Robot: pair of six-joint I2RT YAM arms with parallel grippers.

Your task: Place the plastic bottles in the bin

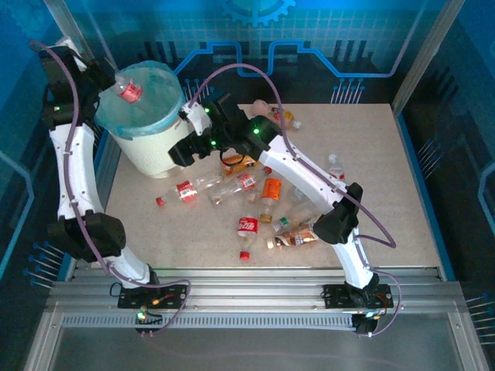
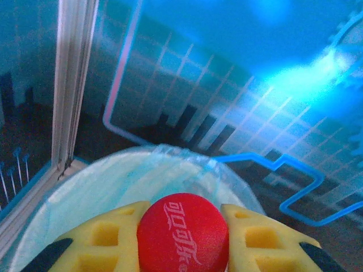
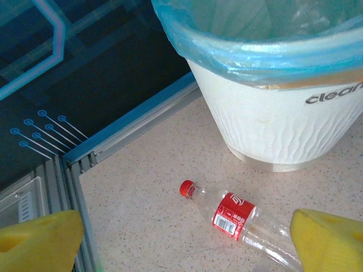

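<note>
From here I see a beige speckled table (image 1: 402, 193) across the middle. On the far side stands a blue wall (image 1: 348, 46) printed with circuit lines and 1 gear outline (image 1: 259, 9). Grooved aluminium rails (image 1: 255, 297) run along the near edge. A metal post (image 2: 71, 85) rises at the far left corner.

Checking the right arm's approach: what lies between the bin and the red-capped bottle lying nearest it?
Nothing: the right wrist view shows bare tabletop between the bin and that bottle.
</note>
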